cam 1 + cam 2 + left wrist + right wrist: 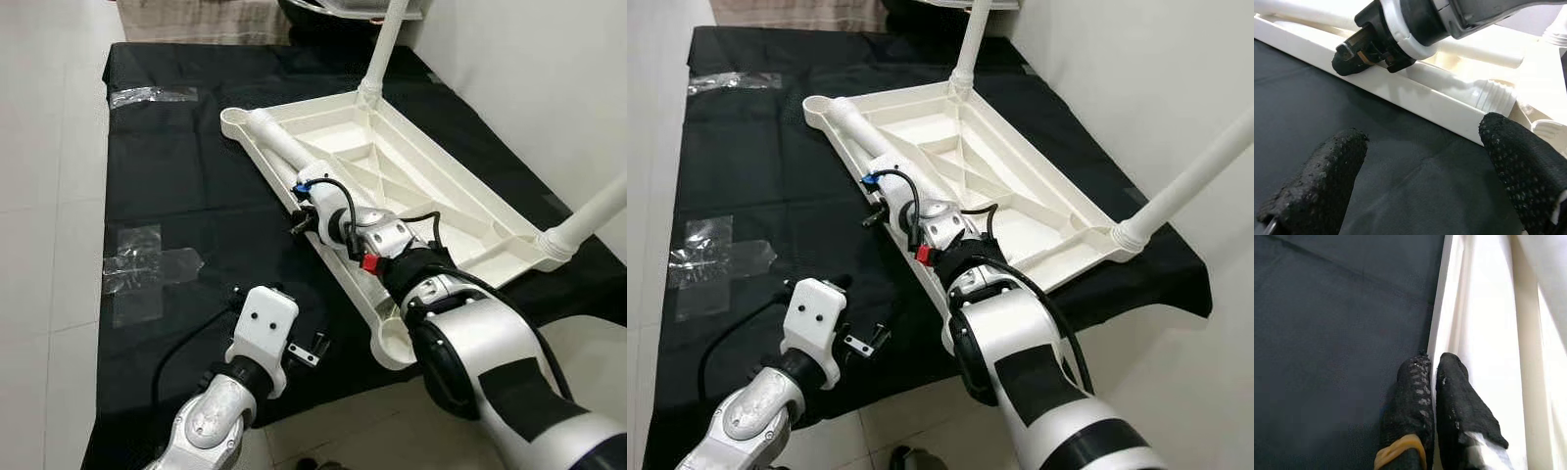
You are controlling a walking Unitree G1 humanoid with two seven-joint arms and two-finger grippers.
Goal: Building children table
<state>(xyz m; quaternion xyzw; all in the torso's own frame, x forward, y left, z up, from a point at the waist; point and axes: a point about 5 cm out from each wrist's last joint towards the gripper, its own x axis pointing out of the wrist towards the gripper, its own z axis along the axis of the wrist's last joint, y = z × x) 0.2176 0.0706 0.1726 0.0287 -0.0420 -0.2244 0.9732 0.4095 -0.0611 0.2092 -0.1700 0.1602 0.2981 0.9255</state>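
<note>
Left gripper point(1420, 181) hovers over the black mat point(167, 196), jaws spread, empty. White plastic children's table point(411, 176) lies upside down on the mat, two legs screwed in, a loose leg point(279, 142) lying inside it. Right gripper point(1432, 377), jaws pinched thin on its near rim point(1442, 313). Likely light, stiff, slick; grip leg mid-shaft.
</note>
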